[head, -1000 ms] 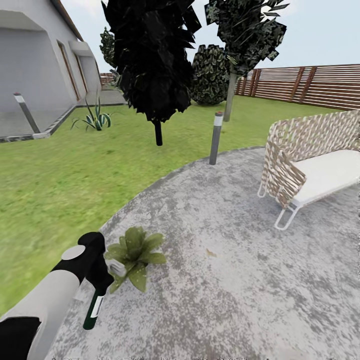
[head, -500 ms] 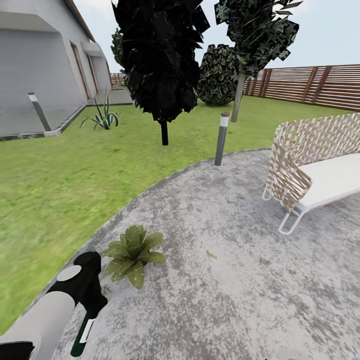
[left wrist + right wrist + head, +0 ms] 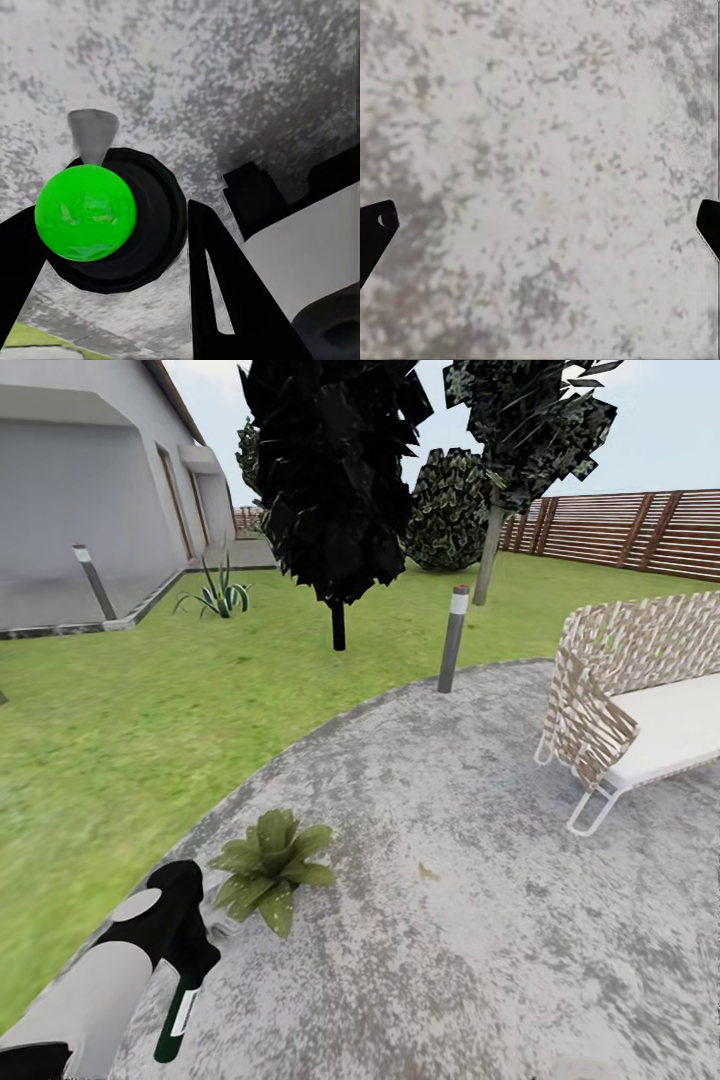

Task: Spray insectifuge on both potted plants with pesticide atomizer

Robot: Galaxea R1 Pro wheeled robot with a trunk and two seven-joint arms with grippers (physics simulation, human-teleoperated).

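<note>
Clamped in the left gripper (image 3: 180, 972), the pesticide atomizer (image 3: 176, 1015) is held upright beside the potted plant (image 3: 270, 860) on the patio (image 3: 480, 880). Right gripper (image 3: 540, 225) stands open. Spraying downward would risk missing the leaves.

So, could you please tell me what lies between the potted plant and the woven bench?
In the head view, only bare grey patio separates the potted plant from the woven bench, apart from one small brown fleck.

Your head camera looks forward and down across the patio (image 3: 480, 920) toward the fence (image 3: 640, 530). Both wrist cameras face down, close over that same grey patio paving.
</note>
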